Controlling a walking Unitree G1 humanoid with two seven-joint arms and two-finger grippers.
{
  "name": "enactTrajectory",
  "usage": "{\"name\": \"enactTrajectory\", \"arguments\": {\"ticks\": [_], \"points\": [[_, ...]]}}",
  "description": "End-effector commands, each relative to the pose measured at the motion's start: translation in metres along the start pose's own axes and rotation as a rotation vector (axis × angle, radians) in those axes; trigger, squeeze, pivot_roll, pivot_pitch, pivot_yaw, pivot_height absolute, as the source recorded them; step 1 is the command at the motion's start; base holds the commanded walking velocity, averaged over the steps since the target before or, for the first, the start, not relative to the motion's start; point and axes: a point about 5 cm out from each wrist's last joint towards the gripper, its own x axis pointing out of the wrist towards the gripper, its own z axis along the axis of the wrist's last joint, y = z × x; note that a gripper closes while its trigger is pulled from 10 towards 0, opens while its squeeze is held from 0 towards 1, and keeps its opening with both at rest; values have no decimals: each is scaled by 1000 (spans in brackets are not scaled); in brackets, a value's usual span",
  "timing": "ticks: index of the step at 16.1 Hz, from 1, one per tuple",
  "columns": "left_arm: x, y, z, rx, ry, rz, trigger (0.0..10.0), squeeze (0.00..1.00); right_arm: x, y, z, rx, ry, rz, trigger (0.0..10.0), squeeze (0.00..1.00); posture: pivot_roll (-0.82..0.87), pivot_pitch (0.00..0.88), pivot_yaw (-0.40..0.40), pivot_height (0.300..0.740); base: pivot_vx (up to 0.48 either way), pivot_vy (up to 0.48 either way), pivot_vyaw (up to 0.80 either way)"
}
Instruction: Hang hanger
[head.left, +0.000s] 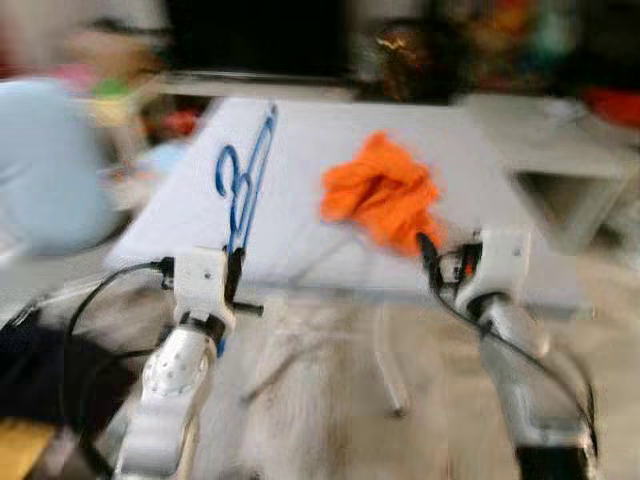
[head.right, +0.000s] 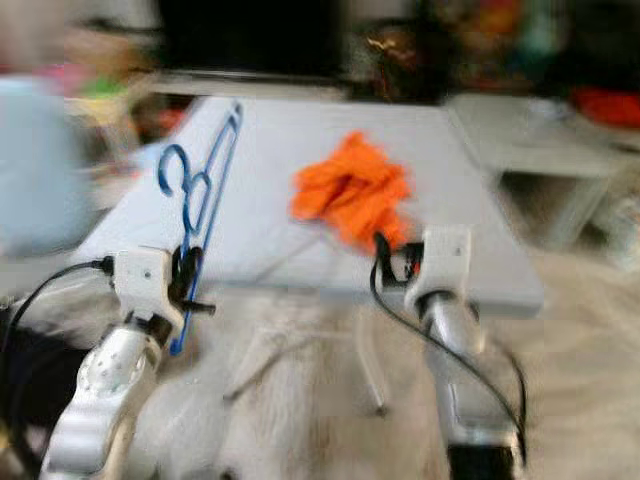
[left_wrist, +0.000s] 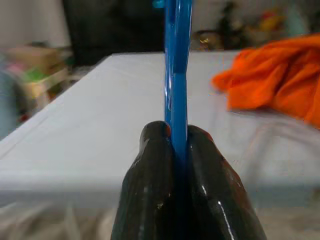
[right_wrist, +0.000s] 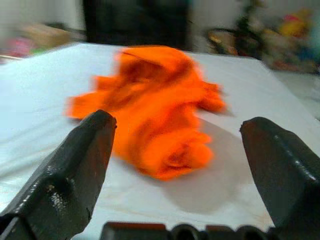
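Now 1 blue hanger (left_wrist: 177, 75) clenched in left pincer (left_wrist: 179, 145), right pincer (right_wrist: 180, 150) released; 1 orange cloth (right_wrist: 160, 115) on white table (head.left: 500, 180)

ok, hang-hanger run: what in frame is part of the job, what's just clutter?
Job:
- blue hanger, clamped in the left gripper
- orange garment on the white table, likely to go on it
- right gripper, open, facing the garment

Lying about:
- blurred items behind the table, not identifiable
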Motion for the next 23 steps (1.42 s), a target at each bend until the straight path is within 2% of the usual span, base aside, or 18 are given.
{"name": "enactTrajectory", "arguments": {"ticks": [1,9,12,15,16,17,18,19,20,21,23], "points": [[3,0,5,15,-16,-6,10000,0,-2,-3,-3,3,14,-18,10000,0,0,0,-14,740,-322,0,0],[3,-5,3,8,-11,-26,10000,0,-5,-3,-6,5,35,-9,10000,0,-14,0,-8,740,-317,0,0],[4,-5,1,-4,2,-25,10000,0,-5,-1,-5,17,30,4,10000,0,-14,0,-8,740,0,0,0],[5,-13,-5,-62,59,-107,10000,0,-6,1,-5,-8,28,43,10000,0,-14,0,-10,740,0,0,0],[3,-17,-11,-67,98,-170,10000,0,-6,2,-5,-44,30,83,10000,0,-14,0,-11,740,0,0,0],[-3,-18,-29,-34,231,-273,10000,0,-7,0,-5,-167,50,196,10000,0,-17,0,-9,740,0,0,0],[-8,-14,-41,15,308,-351,10000,0,-10,-6,-8,-253,89,303,10000,0,-18,0,-6,740,0,0,0],[-11,-12,-45,80,329,-405,10000,0,-12,-10,-9,-321,105,371,10000,0,-20,0,-5,740,0,0,0],[-17,-11,-49,145,356,-499,10000,0,-18,-17,-11,-428,135,477,10000,0,-22,0,-3,740,0,0,0],[-21,-10,-52,145,388,-561,10000,0,-23,-21,-13,-483,173,567,10000,0,-23,0,-3,740,0,0,0],[-32,-11,-58,239,418,-781,10000,0,-44,-33,-20,-640,341,870,10000,0,-29,0,-2,740,0,0,0]]}}
